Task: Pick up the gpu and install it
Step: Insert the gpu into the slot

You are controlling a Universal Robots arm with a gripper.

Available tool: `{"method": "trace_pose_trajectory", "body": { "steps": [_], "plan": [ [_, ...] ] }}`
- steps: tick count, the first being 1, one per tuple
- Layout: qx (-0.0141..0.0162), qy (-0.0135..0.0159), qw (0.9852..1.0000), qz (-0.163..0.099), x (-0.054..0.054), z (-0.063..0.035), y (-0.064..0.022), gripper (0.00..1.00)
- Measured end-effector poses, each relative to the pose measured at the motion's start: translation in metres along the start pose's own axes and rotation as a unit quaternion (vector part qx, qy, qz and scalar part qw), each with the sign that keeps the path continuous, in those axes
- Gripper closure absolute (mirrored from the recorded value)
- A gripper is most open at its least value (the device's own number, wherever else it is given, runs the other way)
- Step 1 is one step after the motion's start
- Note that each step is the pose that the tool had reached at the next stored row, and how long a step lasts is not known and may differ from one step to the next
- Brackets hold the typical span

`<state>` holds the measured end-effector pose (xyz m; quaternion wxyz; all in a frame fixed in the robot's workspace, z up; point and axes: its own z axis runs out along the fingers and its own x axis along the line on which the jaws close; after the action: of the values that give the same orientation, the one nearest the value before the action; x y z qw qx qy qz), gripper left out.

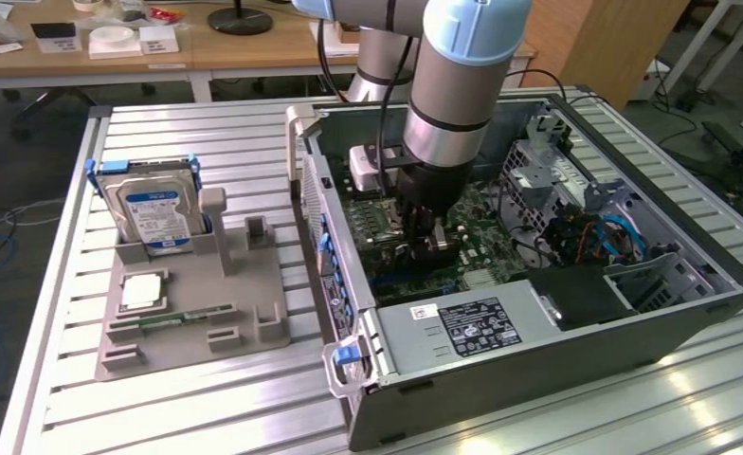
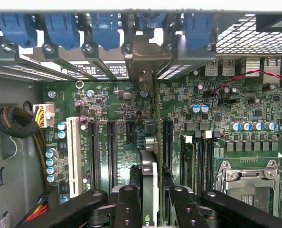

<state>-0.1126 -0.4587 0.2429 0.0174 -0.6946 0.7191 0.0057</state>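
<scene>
ribbed aluminium table (image 1: pixel 194 398) carries the case (image 1: pixel 561 351); gripper (image 2: pixel 150 199) clamps the gpu (image 2: pixel 149 166).

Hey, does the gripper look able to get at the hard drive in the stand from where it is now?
Probably not directly. The gripper is down inside the computer case, closed on the gpu; the case's side wall stands between it and the hard drive.

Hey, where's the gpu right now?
The gpu stands on edge between the tool's fingers, inside the case over the motherboard slots.

A silver hard drive (image 1: pixel 154 210) stands upright in a grey holder tray (image 1: pixel 170 327), beside the open computer case (image 1: pixel 675 313).
</scene>
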Motion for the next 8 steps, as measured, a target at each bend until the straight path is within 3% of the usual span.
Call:
{"method": "trace_pose_trajectory", "body": {
  "steps": [8],
  "plan": [
    [0.0, 0.0, 1.0, 0.0, 0.0001, 0.0013, 0.0007, 0.73]
  ]
}}
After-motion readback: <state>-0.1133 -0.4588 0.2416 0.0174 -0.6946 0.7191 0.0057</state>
